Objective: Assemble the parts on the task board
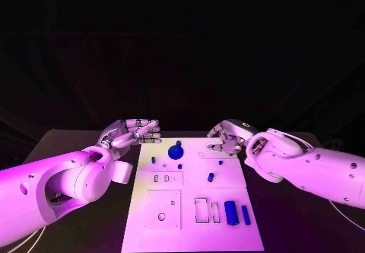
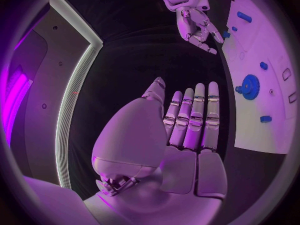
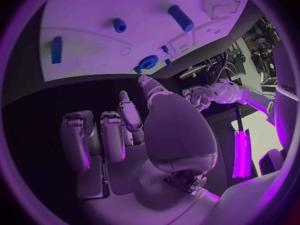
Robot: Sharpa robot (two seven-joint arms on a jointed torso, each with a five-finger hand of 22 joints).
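Both hands are hovering at the far end of the task board [image 1: 190, 232], one off each corner. The left hand [image 1: 135, 133] is holding nothing, its fingers lying straight and side by side; the right hand [image 1: 227, 138] is carrying nothing either, fingers loosely curled. The blue gear [image 1: 175, 153] is sitting flat near the far end. Two blue cylinders [image 1: 230, 212] are lying side by side at the near right, long axes running toward the robot.
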